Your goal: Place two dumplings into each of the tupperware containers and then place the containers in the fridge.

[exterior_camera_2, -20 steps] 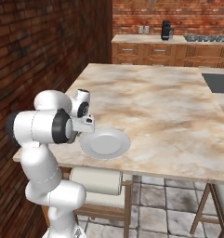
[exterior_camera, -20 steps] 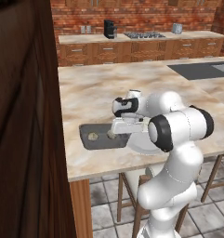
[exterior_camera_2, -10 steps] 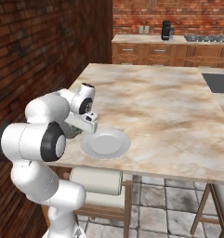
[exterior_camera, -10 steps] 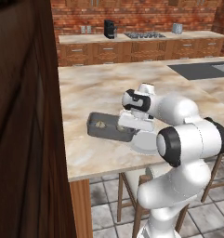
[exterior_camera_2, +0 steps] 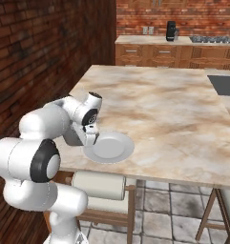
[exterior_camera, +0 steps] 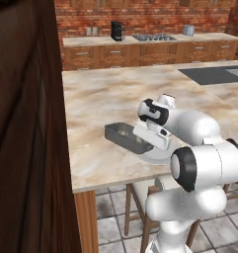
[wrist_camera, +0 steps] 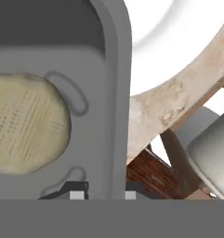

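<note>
A dark grey tupperware container (exterior_camera: 126, 137) hangs just above the counter's near edge, slightly tilted, and two beige dumplings (exterior_camera: 123, 132) lie in it. My gripper (exterior_camera: 147, 145) is shut on its right-hand rim. In the hand view the grey rim (wrist_camera: 114, 93) runs up between my gripper's (wrist_camera: 102, 194) dark tips, and one dumpling (wrist_camera: 25, 123) lies on the container floor to its left. From the right base my gripper (exterior_camera_2: 86, 138) sits low in front of the arm, beside the plate. The fridge is out of view.
A round white-grey plate (exterior_camera: 158, 157) (exterior_camera_2: 109, 147) lies on the marble counter (exterior_camera: 100, 99) near its front edge, partly under my hand. A dark wooden wall (exterior_camera: 21, 128) stands close on the left. A stool (exterior_camera_2: 99, 186) is tucked under the counter. A sink (exterior_camera: 214, 74) lies at the far right.
The grey container has come up off the counter and turned, shifting right toward the plate. My arm has folded, with its elbow swinging down toward the base.
</note>
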Available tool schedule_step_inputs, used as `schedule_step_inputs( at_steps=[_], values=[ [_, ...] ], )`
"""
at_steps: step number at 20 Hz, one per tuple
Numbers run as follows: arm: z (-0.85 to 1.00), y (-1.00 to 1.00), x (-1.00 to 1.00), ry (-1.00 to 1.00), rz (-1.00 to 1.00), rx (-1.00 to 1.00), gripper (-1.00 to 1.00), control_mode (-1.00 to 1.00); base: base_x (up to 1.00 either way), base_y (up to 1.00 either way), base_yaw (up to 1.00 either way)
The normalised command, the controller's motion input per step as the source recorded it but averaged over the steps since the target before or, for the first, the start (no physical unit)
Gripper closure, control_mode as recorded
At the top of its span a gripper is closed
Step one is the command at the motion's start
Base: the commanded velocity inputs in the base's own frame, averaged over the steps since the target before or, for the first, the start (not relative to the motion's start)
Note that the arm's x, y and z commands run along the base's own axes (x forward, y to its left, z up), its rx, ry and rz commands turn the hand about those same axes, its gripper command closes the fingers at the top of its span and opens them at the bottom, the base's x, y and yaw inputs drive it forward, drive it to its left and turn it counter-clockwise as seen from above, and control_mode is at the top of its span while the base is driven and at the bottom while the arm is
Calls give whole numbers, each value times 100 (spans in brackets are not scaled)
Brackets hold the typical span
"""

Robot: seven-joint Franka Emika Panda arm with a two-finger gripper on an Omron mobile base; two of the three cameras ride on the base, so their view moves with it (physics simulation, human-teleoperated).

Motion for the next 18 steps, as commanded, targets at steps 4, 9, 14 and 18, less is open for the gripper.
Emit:
schedule_step_inputs(
  at_steps=[4,9,14,18],
  values=[
    [60,63,-21,4,-60,-29,100,-100,0,0,0],
    [61,42,-19,5,-55,-32,100,-100,0,0,0],
    [45,-51,-52,23,-38,-4,100,-100,0,0,0],
    [2,-76,-48,7,-4,0,100,-100,0,0,0]
  ],
)
